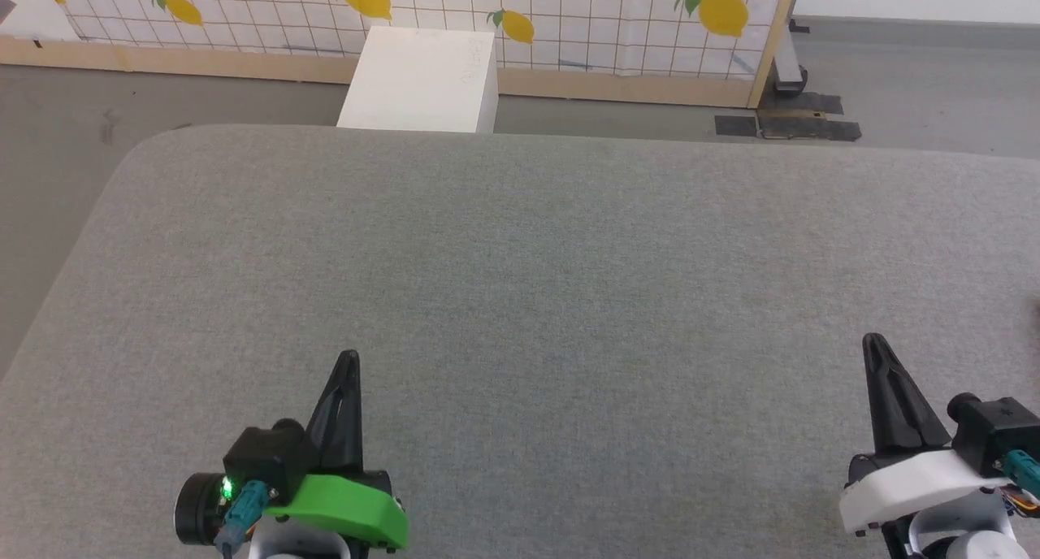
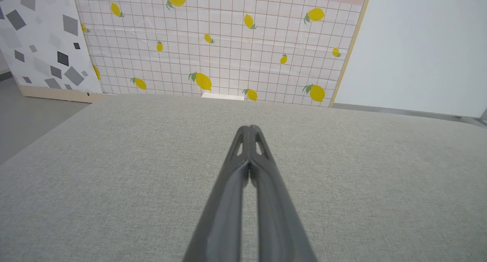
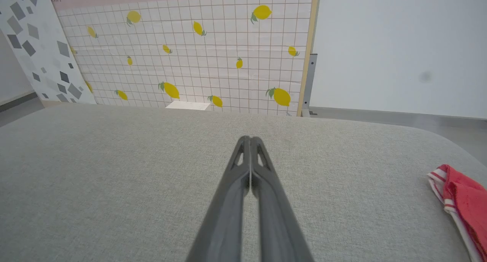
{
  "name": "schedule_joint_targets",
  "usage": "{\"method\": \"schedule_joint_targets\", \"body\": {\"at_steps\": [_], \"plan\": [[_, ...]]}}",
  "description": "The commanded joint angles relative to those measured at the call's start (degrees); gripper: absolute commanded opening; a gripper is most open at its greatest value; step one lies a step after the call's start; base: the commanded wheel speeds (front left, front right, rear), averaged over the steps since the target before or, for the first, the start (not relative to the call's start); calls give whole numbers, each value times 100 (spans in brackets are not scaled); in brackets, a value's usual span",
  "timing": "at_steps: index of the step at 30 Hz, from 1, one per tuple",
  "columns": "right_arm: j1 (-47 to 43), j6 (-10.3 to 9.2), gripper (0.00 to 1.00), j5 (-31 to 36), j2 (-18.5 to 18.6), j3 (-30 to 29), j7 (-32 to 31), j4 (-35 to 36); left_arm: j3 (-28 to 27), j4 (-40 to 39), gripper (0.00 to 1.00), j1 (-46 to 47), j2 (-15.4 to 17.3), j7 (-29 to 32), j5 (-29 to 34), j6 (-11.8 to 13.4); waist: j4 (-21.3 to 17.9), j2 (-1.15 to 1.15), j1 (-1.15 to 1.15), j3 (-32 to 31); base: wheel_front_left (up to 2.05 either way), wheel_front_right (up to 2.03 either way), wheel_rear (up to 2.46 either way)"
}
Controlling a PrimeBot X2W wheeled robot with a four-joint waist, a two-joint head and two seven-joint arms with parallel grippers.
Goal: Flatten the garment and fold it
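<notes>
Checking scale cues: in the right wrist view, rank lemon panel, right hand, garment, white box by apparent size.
1. lemon panel
2. right hand, enlarged by nearness
3. garment, cut off at frame edge
4. white box

The red, stripe-trimmed garment (image 3: 463,201) lay at the right edge of the grey fabric table (image 1: 569,250); a white box (image 1: 422,80) stood behind its far edge.

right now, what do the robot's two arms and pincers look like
The left pincer has two long dark tapering fingers, slotted near the tips, on a bright green plastic wrist shell, with a black camera block showing a small green light and a teal cable plug. The right pincer matches, but with a white plastic wrist shell.
</notes>
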State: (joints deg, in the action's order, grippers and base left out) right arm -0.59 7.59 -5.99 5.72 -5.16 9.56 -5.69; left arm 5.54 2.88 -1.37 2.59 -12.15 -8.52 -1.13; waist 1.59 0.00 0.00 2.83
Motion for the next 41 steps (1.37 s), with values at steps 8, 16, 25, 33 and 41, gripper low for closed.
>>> {"method": "schedule_joint_targets", "body": {"at_steps": [8,16,25,33,41], "plan": [[15,-3,0,102,-58,64,-97,80,-70,-51,0,33,8,112,124,29,-13,0,0,-24,0,0,0],[19,-3,0,145,-77,102,-170,122,-111,-71,0,42,10,206,186,36,-26,0,0,-46,0,0,0],[23,-4,0,193,-99,146,-253,169,-158,-94,0,52,12,312,256,44,-40,0,0,-71,0,0,0],[27,-4,0,235,-118,184,-326,211,-199,-114,0,61,14,406,318,51,-52,0,0,-93,0,0,0],[31,-5,0,283,-140,228,-409,258,-246,-137,0,71,16,513,388,59,-66,0,0,-118,0,0,0]]}}
